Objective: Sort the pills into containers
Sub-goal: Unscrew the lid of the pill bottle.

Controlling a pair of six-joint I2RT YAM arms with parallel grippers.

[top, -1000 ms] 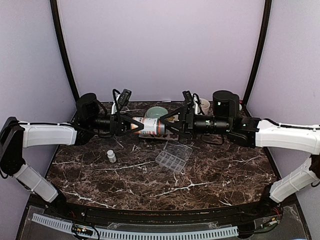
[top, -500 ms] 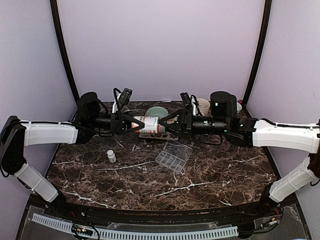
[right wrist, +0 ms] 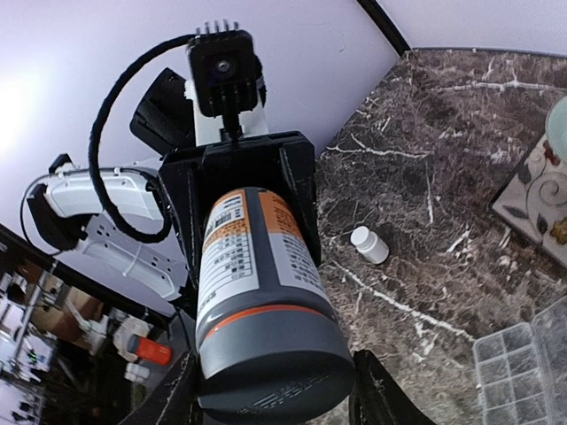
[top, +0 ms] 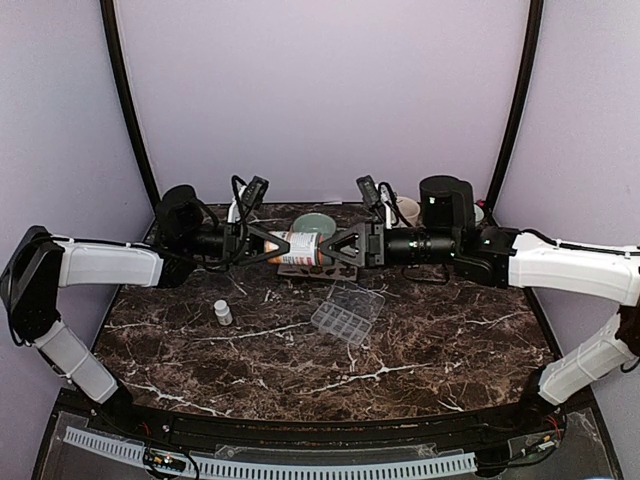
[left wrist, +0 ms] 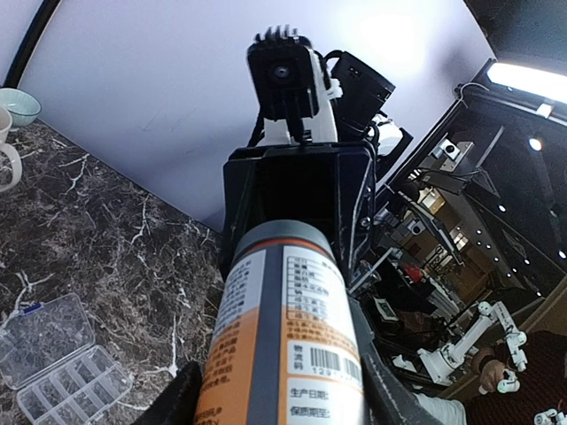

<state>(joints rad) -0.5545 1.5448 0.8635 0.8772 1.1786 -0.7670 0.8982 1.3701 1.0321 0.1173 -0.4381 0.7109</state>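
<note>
Pill box [top: 347, 313]: clear, lid laid open, two rows of square compartments. It lies on the marble table [top: 430, 350], near the middle, below and apart from both grippers. No pills can be made out at this size.

- Left gripper [top: 272, 243]: clamped on the body of the orange bottle [top: 298, 249], which is held level in the air above the far part of the table. Label and barcode face the left wrist camera.
- Right gripper [top: 330, 247]: meets the left one head-on. Its fingers [right wrist: 370, 390] sit against both sides of the bottle's grey cap [right wrist: 275, 363], closed on it.
- Tile [top: 300, 264]: patterned, flat on the table just under the bottle, with a pale green bowl [top: 314, 223] behind it.
- Mug [top: 407, 211]: white, at the far edge, behind the right arm.
- White bottle [top: 223, 313]: small, upright, left of the pill box, well apart from it.
</note>
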